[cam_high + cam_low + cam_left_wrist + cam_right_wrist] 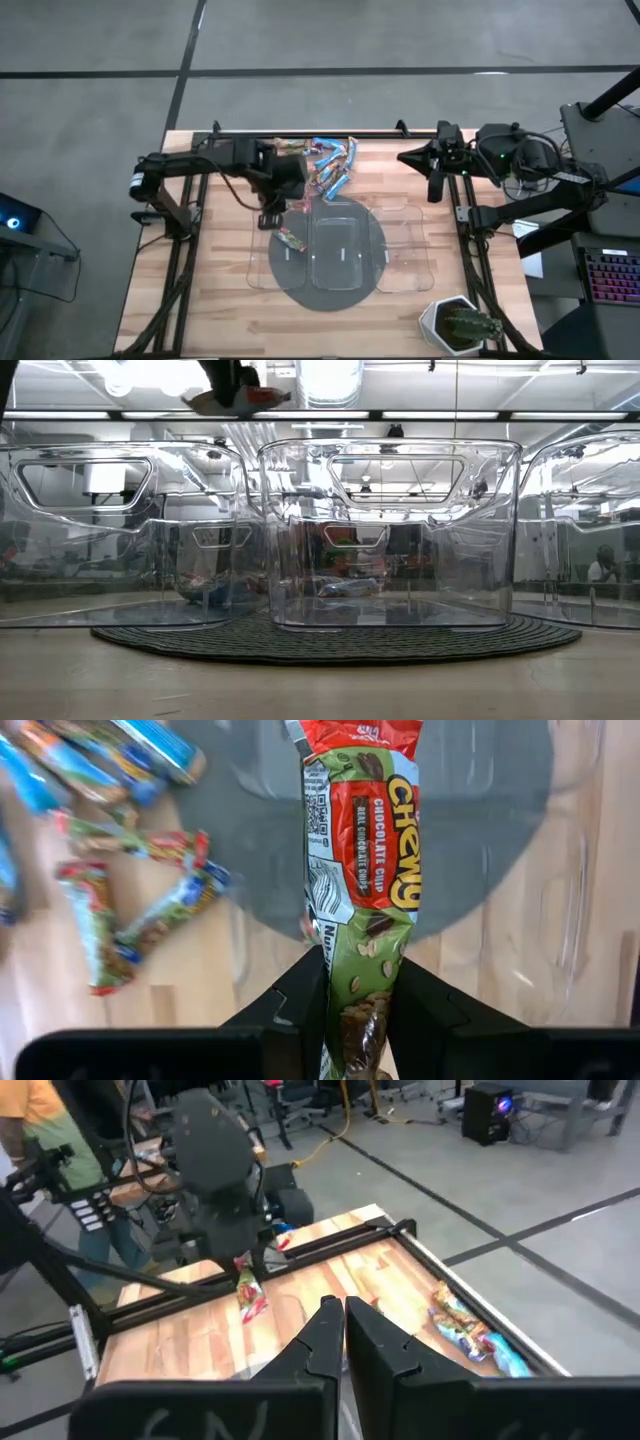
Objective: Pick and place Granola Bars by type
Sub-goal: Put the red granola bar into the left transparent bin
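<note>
You're dangling a red-and-green foil-wrapped chewy granola bar [362, 870] by one end, left-centre in the high view, with the left gripper [355, 1020] pinching it narrow so it'll drop lengthwise into the left clear plastic tray [262, 262], I'd guess. Remaining shiny wrapped bars [330, 165] are sitting piled at upper centre. The right gripper [343, 1330] is parking upper right, fingers together, empty.

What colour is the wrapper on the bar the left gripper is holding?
Red and green, with yellow lettering, on the granola bar; clearest in the left wrist view.
</note>
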Motion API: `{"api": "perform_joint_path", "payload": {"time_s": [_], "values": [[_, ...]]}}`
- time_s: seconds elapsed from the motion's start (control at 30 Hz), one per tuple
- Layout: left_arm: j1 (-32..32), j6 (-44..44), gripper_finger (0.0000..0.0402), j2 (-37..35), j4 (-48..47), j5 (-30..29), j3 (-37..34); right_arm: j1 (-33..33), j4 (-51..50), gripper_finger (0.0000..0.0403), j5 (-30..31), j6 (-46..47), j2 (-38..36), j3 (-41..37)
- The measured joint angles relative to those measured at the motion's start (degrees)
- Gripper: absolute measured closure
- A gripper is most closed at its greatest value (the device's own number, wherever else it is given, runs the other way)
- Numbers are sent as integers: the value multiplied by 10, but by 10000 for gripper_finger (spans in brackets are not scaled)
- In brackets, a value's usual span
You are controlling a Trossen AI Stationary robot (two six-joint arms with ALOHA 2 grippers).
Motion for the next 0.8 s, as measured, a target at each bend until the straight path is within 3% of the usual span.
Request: {"api": "perform_joint_path", "payload": {"time_s": [0.43,0.8], "values": [[-31,0,331,-37,89,-1,-224,0,27,394,-3,14,-1,-2],[-31,-19,327,-37,152,-1,-254,0,25,394,-6,17,-1,-3]]}}
